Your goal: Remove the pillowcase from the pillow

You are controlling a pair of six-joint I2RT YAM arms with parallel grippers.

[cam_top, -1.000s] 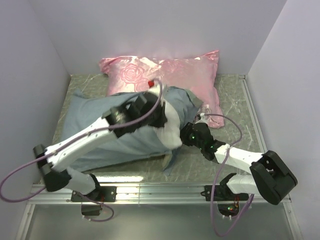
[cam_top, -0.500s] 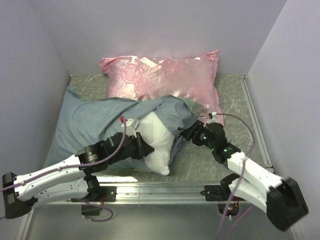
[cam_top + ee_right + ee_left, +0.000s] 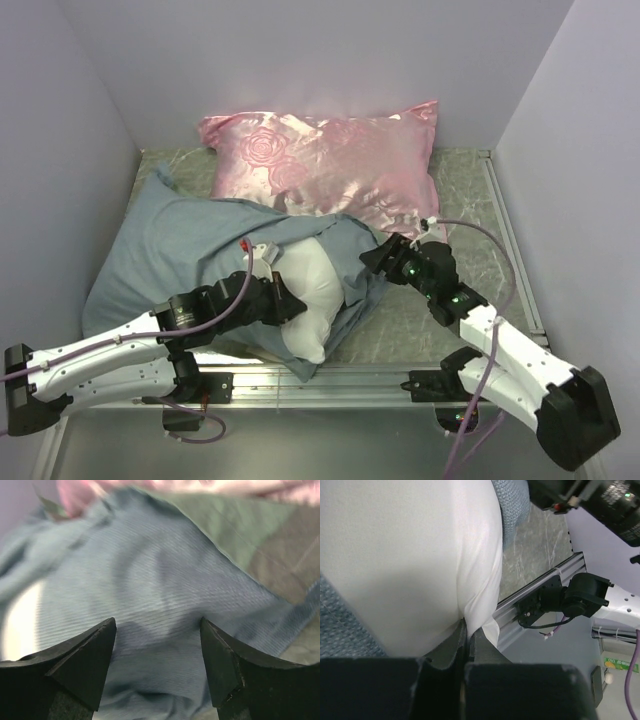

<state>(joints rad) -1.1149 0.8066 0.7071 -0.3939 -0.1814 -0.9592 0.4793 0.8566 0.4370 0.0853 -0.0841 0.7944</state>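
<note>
Pinching the pillow [image 3: 305,285] by its exposed near corner, left hand [image 3: 466,630] is clenched on white fabric; right hand [image 3: 157,625] gapes empty, facing the pillowcase [image 3: 170,250] mouth, nearer that hem, the cloth's length running far-left across the surface [image 3: 460,200].

So it's basically a little booth: a plain pale lilac back wall [image 3: 320,60] at the far end, with a matching left wall [image 3: 50,150] and right wall [image 3: 585,150] closing in both sides. The bottom is a grey-green marbled tabletop [image 3: 465,200], kinda scratched up. A silver aluminium rail [image 3: 320,381] runs along the near edge, with a dull grey metal sheet [image 3: 320,445] nearer still. Lighting's soft and even.
</note>
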